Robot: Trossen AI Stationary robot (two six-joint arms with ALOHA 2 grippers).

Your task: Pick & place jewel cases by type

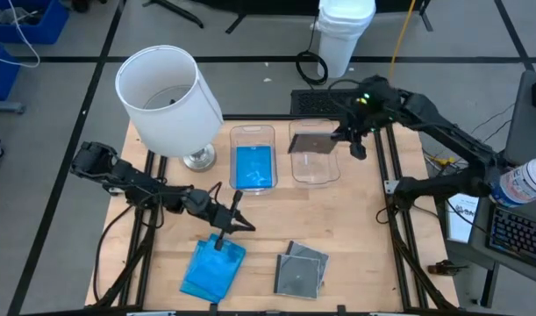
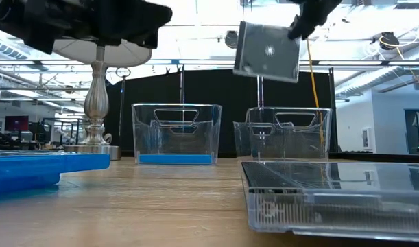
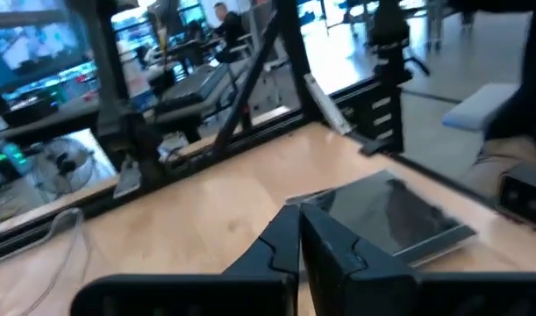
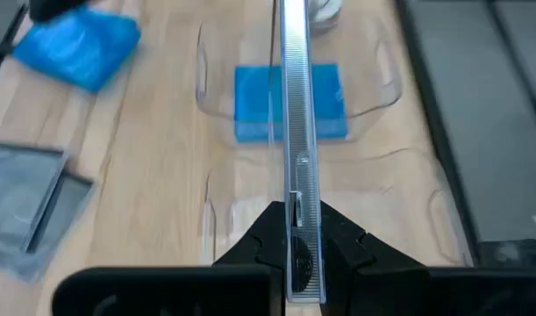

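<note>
The right gripper (image 1: 349,140) pinches a clear jewel case (image 1: 313,142) above the right bin (image 1: 316,173); the left gripper (image 1: 241,223), closed and empty, is well apart from this bin.

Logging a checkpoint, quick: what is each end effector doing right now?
Left end effector: shut, holding nothing, above the blue jewel cases.
Right end effector: shut on a clear jewel case, held above the right bin.

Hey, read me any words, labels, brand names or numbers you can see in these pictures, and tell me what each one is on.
No text can be read.
Bottle at the table's right: its label is too small to read.
Papers under it: print too small.
Monitor screens in the room behind: blurred.
Jewel cases, bins: no lettering seen.
</note>
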